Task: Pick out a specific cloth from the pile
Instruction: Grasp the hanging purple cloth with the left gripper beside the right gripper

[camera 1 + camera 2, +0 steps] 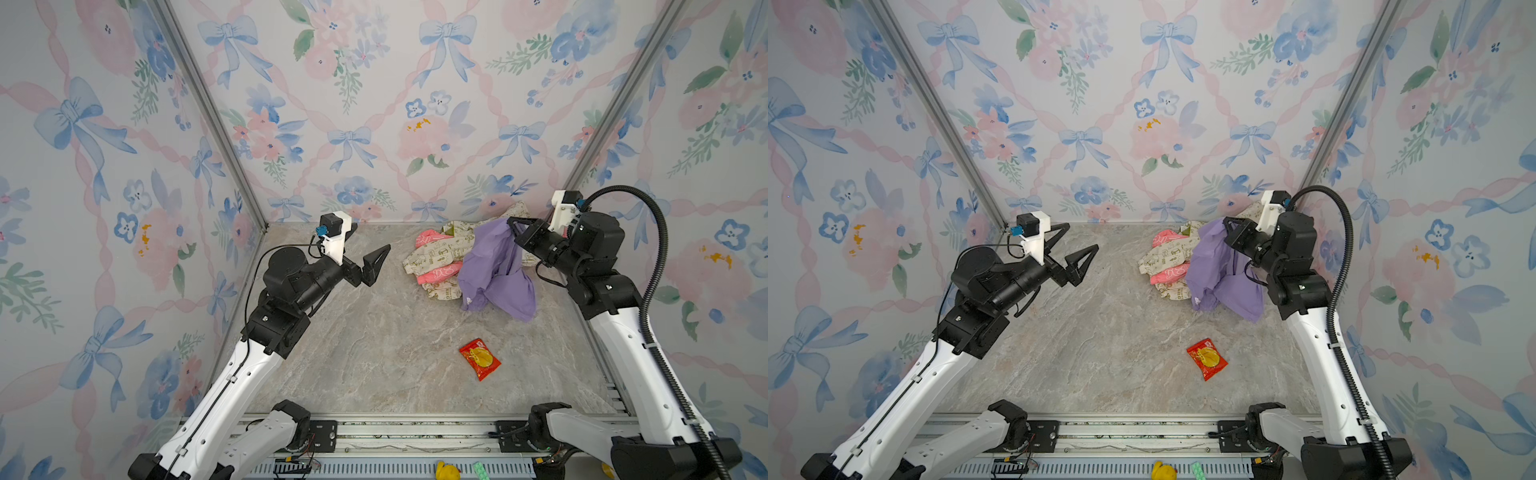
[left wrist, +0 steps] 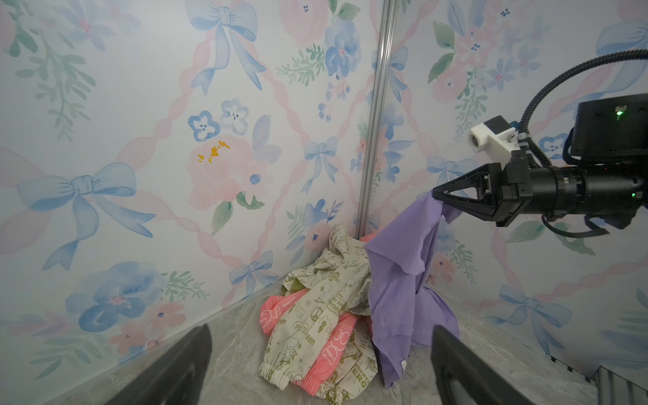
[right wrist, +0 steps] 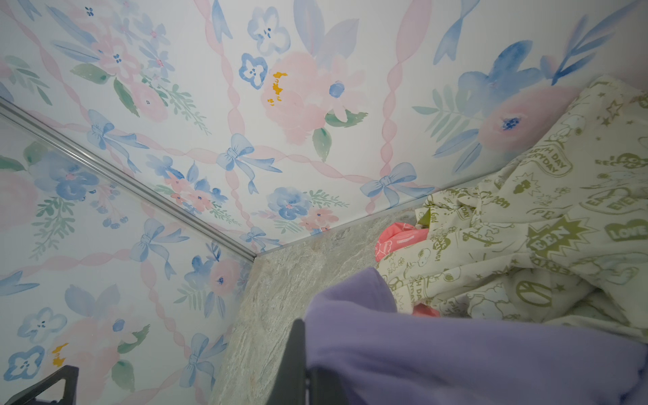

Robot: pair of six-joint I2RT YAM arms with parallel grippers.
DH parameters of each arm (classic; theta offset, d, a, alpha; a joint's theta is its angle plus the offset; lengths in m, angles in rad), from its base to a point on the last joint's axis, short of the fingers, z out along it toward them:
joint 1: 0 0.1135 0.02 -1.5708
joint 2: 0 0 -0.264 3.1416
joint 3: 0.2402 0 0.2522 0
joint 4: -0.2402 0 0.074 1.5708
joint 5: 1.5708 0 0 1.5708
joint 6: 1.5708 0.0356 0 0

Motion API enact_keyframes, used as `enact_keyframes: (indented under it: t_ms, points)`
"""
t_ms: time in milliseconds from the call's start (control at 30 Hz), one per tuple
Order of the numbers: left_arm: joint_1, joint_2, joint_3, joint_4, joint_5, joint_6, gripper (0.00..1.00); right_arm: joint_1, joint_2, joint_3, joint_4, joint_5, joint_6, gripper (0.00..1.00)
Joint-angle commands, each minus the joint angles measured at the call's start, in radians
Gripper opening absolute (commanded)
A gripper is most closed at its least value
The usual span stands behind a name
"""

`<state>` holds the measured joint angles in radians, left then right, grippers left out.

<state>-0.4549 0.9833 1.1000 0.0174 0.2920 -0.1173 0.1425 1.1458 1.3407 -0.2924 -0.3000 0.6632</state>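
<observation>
Your lavender cloth (image 1: 496,270) hangs from the right hand (image 1: 511,225), which pinches its upper corner. Its long axis is steeply upright, tail pointing down onto the surface (image 1: 374,332), draped against the pile (image 1: 436,274) in the far corner. As you lift, that tail may drag the cream cloth (image 1: 432,251) along, or the thin pinch may slip. Your left hand (image 1: 1082,237) hovers spread and empty.

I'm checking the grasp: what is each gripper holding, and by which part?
The right gripper pinches the lavender cloth by a bunched upper edge. The left gripper is open, holding nothing.
</observation>
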Motion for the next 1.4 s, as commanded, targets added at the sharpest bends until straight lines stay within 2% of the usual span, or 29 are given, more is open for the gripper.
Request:
enact_keyframes:
  t_ms: [0,133,333,533,933,1133,1367]
  points:
    - [-0.029,0.016,0.057,0.014,0.053,0.044,0.98,0.030,-0.007,0.064,0.009,-0.004,-0.071,0.00]
    - [-0.078,0.034,0.057,0.030,0.035,0.078,0.98,0.051,0.009,0.073,0.014,0.014,-0.074,0.00]
    - [-0.177,0.091,-0.049,0.171,-0.030,0.117,0.97,0.104,0.038,0.100,-0.011,0.031,-0.107,0.00]
    - [-0.253,0.203,-0.025,0.291,-0.056,0.153,0.96,0.185,0.050,0.129,-0.065,0.085,-0.154,0.00]
    - [-0.263,0.344,0.036,0.330,0.011,0.200,0.94,0.335,0.029,0.109,-0.046,0.155,-0.194,0.00]
    - [-0.266,0.402,0.068,0.343,-0.001,0.205,0.93,0.391,0.037,0.124,-0.041,0.160,-0.233,0.00]
    - [-0.266,0.503,0.150,0.344,0.024,0.200,0.86,0.416,0.040,0.096,-0.017,0.160,-0.276,0.00]
